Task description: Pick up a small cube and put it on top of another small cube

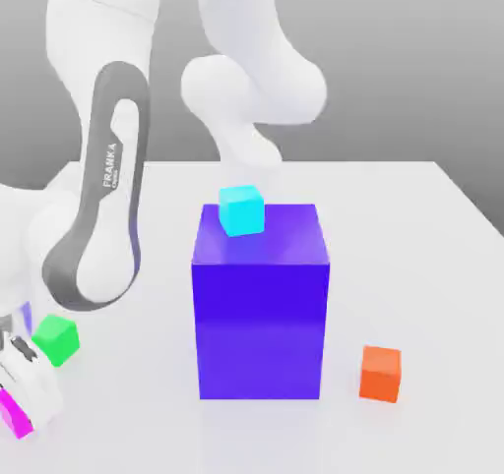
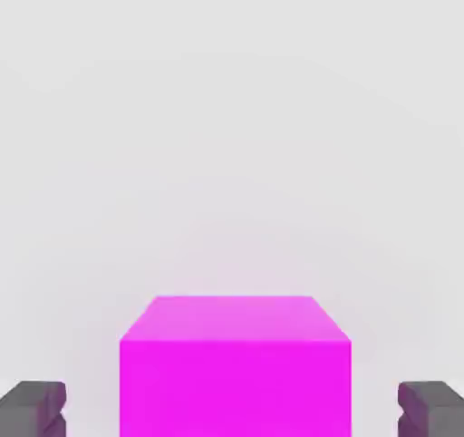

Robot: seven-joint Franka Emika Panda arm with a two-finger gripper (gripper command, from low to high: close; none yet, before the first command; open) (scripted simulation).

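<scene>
Magenta cube (image 2: 235,367), matte and sharp-edged, between spread dark fingers (image 2: 33,408) of end effector (image 2: 235,410).

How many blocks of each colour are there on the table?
Cyan small cube: 1
Green small cube: 1
Orange small cube: 1
Magenta small cube: 1
Big blue block: 1
Total: 5
</scene>
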